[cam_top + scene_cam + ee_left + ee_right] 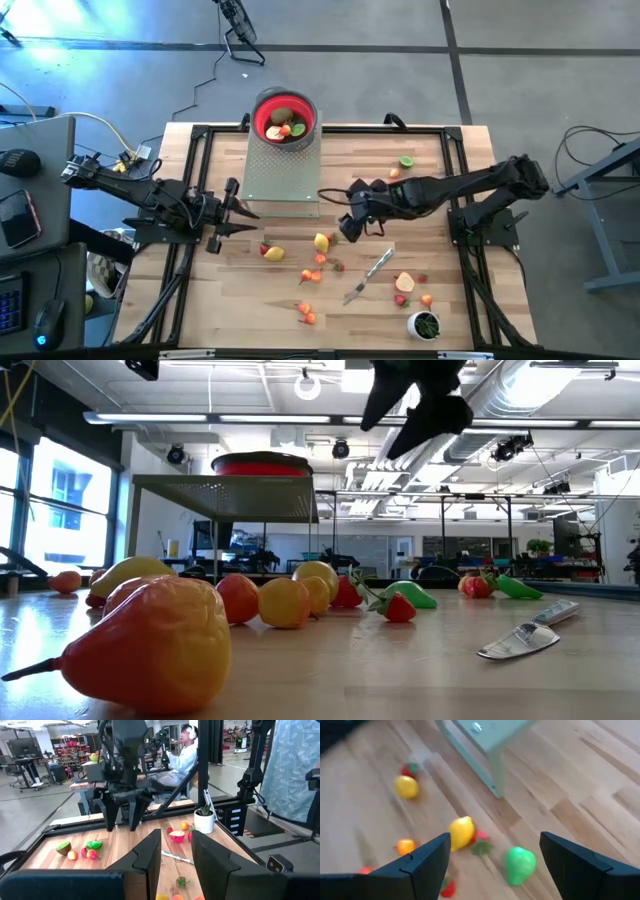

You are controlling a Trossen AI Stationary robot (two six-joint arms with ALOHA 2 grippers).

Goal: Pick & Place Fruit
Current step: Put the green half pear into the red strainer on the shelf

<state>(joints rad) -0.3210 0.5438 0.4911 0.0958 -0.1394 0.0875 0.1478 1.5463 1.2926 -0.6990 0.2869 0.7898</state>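
Small toy fruit lies scattered on the wooden table [450,300]: a yellow lemon [461,831], a green piece [520,865], another yellow piece [406,786], red and orange bits [312,277]. A few pieces sit in the red bowl [285,115], which stands on a grey perforated stand [283,170]. My right gripper [495,865] hangs open above the table, slanting down over the lemon and the green piece, touching nothing; it also shows in the high view as the right gripper [342,222]. My left gripper [243,215] waits level at the left, mostly closed and empty.
A silver knife [372,275] lies right of centre. A white cup with green contents [424,324] stands at the near right. A lime half [406,161] lies at the far right. A black frame [200,135] borders the table. A person sits beyond the table [182,755].
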